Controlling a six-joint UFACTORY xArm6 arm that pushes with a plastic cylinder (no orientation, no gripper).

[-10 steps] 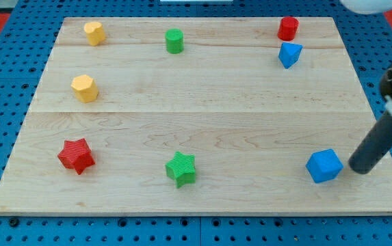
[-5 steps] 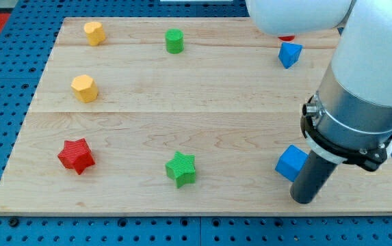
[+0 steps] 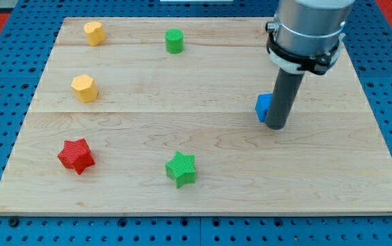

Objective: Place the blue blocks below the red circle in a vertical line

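Observation:
A blue cube [image 3: 263,106] lies right of the middle of the wooden board [image 3: 182,123]. My tip [image 3: 276,127] rests against the cube's right side, and the rod hides part of the cube. The arm's body covers the board's top right corner, so the red circle and the second blue block do not show.
Two yellow blocks sit at the left, one at the top [image 3: 94,32] and one lower [image 3: 85,88]. A green cylinder [image 3: 174,41] is at the top middle. A red star [image 3: 76,155] is at the bottom left and a green star [image 3: 181,169] at the bottom middle.
The blue cube has been pushed from the bottom right up and to the left. The arm has swung up and now hides the red circle and the other blue block.

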